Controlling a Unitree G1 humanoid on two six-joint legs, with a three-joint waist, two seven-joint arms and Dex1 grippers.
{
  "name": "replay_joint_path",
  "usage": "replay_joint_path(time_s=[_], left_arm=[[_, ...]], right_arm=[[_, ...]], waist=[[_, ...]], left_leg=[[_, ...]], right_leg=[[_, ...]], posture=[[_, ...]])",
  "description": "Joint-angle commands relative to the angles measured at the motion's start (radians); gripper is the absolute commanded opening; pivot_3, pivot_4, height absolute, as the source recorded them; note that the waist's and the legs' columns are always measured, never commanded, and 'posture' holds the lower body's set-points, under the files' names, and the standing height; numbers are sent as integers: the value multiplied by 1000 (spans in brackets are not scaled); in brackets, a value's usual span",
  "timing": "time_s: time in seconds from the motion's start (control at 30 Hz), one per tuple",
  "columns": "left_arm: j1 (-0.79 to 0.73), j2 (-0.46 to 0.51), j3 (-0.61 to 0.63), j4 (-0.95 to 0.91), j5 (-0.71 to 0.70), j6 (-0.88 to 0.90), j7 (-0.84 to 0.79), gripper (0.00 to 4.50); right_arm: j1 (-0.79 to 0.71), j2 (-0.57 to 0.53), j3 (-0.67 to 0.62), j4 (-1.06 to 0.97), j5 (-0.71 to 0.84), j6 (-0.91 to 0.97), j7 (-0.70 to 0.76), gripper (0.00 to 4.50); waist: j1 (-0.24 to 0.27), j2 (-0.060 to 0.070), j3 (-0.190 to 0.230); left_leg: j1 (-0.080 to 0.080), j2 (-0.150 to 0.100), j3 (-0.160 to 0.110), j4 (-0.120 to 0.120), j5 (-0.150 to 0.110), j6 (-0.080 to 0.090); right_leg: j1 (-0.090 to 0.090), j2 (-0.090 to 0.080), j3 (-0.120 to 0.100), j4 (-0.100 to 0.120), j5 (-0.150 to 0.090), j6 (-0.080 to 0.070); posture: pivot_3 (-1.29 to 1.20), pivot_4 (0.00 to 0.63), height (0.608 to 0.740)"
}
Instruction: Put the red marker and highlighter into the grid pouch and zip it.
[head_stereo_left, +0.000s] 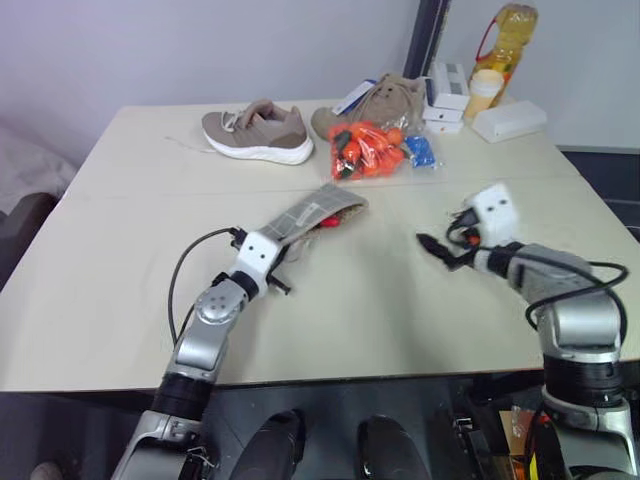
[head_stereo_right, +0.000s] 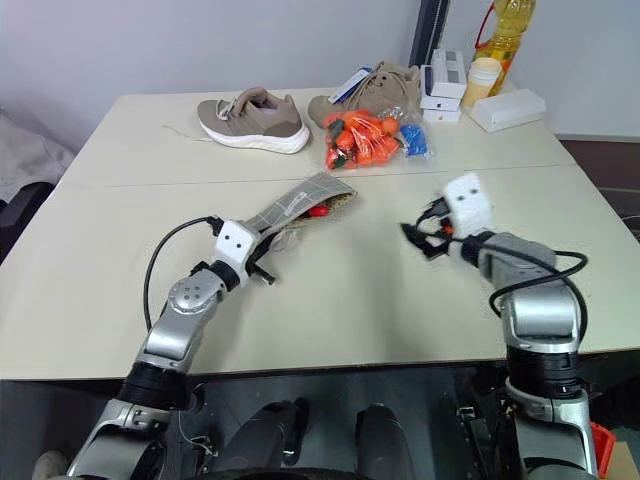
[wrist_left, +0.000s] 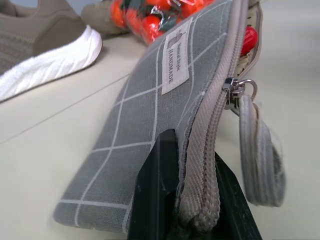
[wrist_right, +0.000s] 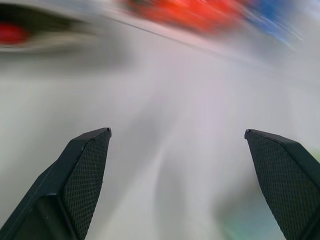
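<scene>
Your left gripper is clenched on the zipper edge of the grid pouch, holding it near the middle of the desk with its mouth aimed toward the right. A red tip shows in that mouth, so the red marker looks to be partly in already. Your right gripper stands released, fingers wide and holding nothing, above bare desk on the right half.

You appear to be between items: the marker is in or nearly so, and the highlighter comes next. A pale green smear by the right fingers in the right wrist view may be it, but you cannot tell from that blur. Your next move calls for finding it, pinching it across its flat body and lining it up with the pouch mouth, while the left keeps its hold so the opening does not sag.

There is plenty of open room between the two arms and toward the near edge. The far edge is crowded: a shoe, a bag of orange items just beyond the pouch mouth, and white boxes toward the far right corner. Keep your right arm's swing short of that bag.
</scene>
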Motion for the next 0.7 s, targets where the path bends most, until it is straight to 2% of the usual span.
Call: replay_joint_path(time_s=[0.03, 0.2, 0.3, 0.37, 0.4, 0.57, 0.7], left_arm=[[-38, -22, -12, 9, 1, -8, 6, 0], [-52, -39, -15, 23, 6, -13, 6, 0], [-51, -39, -12, 20, 6, -14, 7, 0], [-48, -36, -4, 15, 4, -13, 10, 0], [-46, -34, 0, 12, 4, -12, 12, 0], [-37, -28, 11, 4, -3, -9, 16, 0], [-37, -18, 28, -4, -18, -16, 9, 0]], right_arm=[[-31, 53, -38, 36, -53, 34, -187, 4438], [-66, 170, -93, 161, -44, 47, -350, 4438], [-81, 201, -120, 213, -37, 39, -409, 4438], [-88, 211, -138, 229, -21, 32, -426, 3898], [-91, 211, -136, 231, -11, 27, -421, 3479], [-97, 186, -91, 226, 14, -18, -394, 944], [-93, 103, 60, 173, -19, -91, -293, 889]], waist=[[1, 0, 0], [0, 0, 0], [-1, 0, 0], [-1, 0, 0], [-1, 0, 0], [-4, 0, 0], [-20, 1, 0]], left_leg=[[0, 0, 0, 0, 0, 0], [0, -1, 1, 0, 0, 0], [0, -1, 1, 0, 0, 0], [0, -1, 0, 1, 0, 0], [0, -1, 0, 1, 0, 0], [0, -1, 0, 1, 0, 0], [0, -1, 0, 0, 0, 0]], right_leg=[[0, 0, 0, 0, 0, 0], [0, 0, 0, 0, 0, 0], [0, 0, 1, 0, 0, 0], [1, 0, 0, 0, 0, 0], [1, 0, 0, 0, 0, 0], [1, 0, 0, 0, 0, 0], [1, 0, 0, 0, 0, 0]], posture=[[0, 150, 740], [0, 150, 740], [0, 150, 740], [0, 150, 740], [0, 150, 740], [0, 150, 740], [0, 150, 740]])
